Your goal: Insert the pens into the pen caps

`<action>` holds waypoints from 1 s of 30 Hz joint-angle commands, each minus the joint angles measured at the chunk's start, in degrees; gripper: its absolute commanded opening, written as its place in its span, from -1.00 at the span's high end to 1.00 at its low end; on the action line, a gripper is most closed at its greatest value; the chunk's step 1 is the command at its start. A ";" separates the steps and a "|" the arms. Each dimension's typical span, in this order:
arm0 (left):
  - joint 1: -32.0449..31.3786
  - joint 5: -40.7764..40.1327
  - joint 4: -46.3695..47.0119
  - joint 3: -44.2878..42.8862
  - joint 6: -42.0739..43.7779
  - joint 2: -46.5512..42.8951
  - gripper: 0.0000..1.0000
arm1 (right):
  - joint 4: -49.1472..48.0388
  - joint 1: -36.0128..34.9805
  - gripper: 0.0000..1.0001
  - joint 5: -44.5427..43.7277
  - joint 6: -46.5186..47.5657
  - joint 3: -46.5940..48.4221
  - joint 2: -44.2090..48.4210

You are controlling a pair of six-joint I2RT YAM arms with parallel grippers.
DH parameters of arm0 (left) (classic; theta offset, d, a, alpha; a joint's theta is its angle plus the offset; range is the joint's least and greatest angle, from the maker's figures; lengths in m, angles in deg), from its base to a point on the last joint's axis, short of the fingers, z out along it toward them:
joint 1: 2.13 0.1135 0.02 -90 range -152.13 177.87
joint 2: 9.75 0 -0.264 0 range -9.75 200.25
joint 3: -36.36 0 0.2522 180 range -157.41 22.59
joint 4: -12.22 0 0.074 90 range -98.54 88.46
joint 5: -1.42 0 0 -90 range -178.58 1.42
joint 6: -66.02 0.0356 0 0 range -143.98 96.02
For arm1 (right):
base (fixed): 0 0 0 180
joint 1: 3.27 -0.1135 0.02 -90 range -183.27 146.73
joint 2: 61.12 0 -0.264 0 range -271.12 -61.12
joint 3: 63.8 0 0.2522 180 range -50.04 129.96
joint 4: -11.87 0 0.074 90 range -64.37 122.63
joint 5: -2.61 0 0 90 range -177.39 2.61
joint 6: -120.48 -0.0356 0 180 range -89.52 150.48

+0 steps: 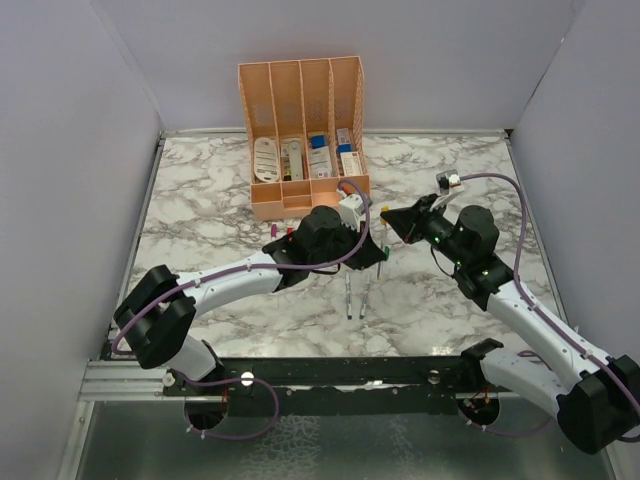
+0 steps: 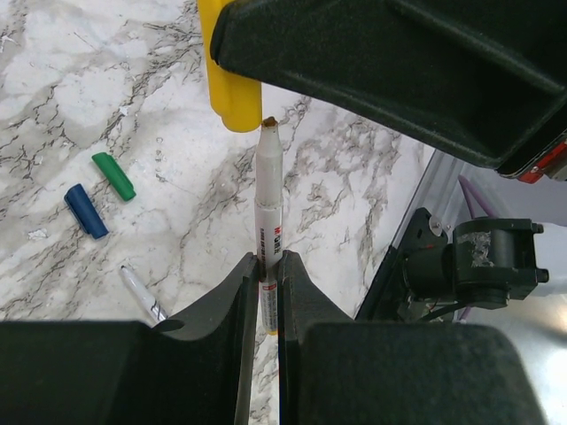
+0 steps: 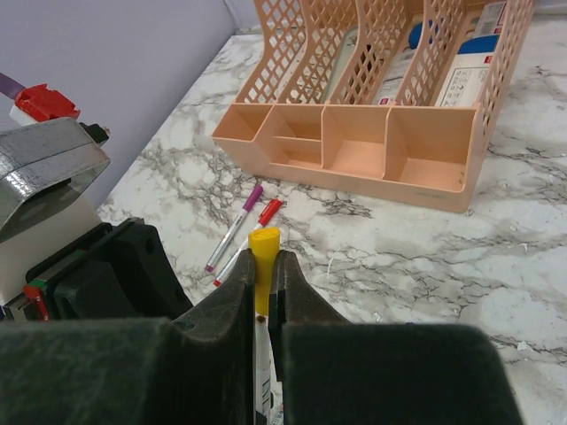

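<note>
My left gripper [image 2: 267, 258] is shut on a grey-white pen [image 2: 268, 199] and holds it upright above the table. Its tip sits at the rim of the open end of the yellow cap [image 2: 232, 84]; I cannot tell whether they touch. My right gripper [image 3: 263, 266] is shut on that yellow cap [image 3: 263, 248], with the pen [image 3: 263, 354] just below it. The grippers meet tip to tip at mid-table [image 1: 380, 230]. A green cap [image 2: 113, 175] and a blue cap [image 2: 86, 211] lie loose on the marble. Two uncapped pens [image 1: 357, 296] lie nearer the arms.
A purple-capped pen [image 3: 235, 226] and a red-capped pen [image 3: 252, 232] lie side by side in front of the peach organiser [image 3: 354, 159], which stands at the back with boxes and cards in it [image 1: 300, 150]. Grey walls enclose the marble table.
</note>
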 commanded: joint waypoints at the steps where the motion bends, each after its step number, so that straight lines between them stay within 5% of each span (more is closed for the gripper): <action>1: 0.27 1.04 1.60 -0.37 -0.61 0.46 1.00 | -2.66 -0.32 0.98 -0.99 0.31 0.02 1.38; 30: 0.35 0.12 2.15 0.18 -1.02 -0.28 1.00 | -3.80 -0.28 0.98 -1.39 0.58 -1.75 1.92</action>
